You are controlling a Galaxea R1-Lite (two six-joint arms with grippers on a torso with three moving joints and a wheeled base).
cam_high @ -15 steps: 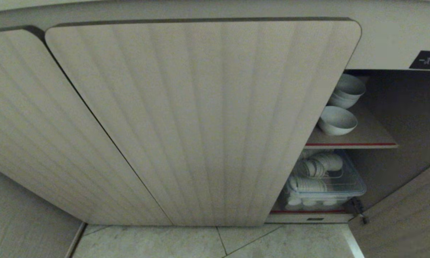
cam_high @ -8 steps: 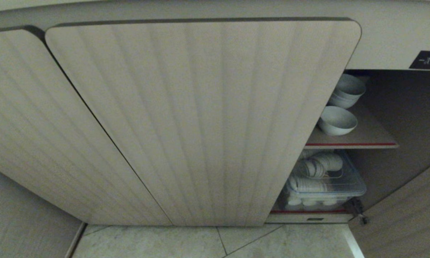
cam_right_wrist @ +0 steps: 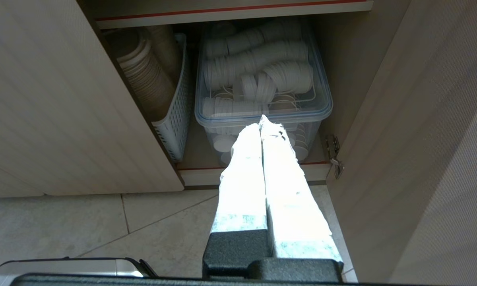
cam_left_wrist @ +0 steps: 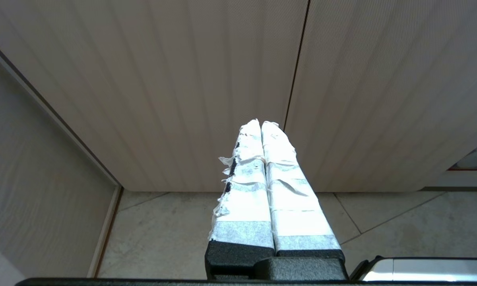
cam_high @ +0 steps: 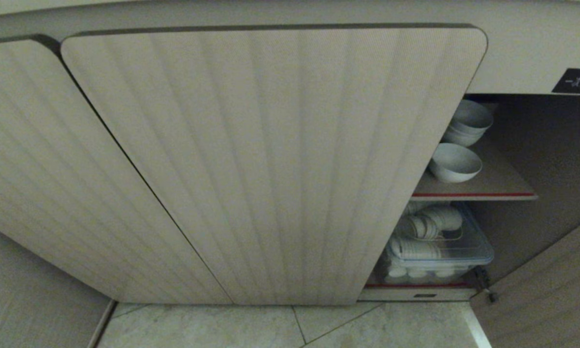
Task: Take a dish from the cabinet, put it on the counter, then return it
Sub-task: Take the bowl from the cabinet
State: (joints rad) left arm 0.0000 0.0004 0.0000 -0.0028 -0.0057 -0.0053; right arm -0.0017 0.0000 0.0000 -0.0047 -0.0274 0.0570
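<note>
Ribbed beige doors of the cabinet (cam_high: 270, 164) fill most of the head view, with one door swung aside at the right to expose the inside. On the red-edged upper shelf (cam_high: 473, 195) sits the dish (cam_high: 454, 163), a single white bowl standing upright near the shelf's front, just in front of a nested stack of white bowls (cam_high: 468, 123). Below the shelf a clear plastic bin (cam_high: 440, 251) holds rows of small white lids or cups, and the right wrist view shows a white slotted basket (cam_right_wrist: 171, 123) of stacked tan bowls beside it. Neither arm shows in the head view. The left gripper (cam_left_wrist: 261, 123) hangs before the closed doors, taped fingers pressed together and empty. The right gripper (cam_right_wrist: 261, 121) points toward the bin, its fingers likewise together, gripping nothing. Pale floor tiles (cam_high: 270, 326) lie beneath.
</note>
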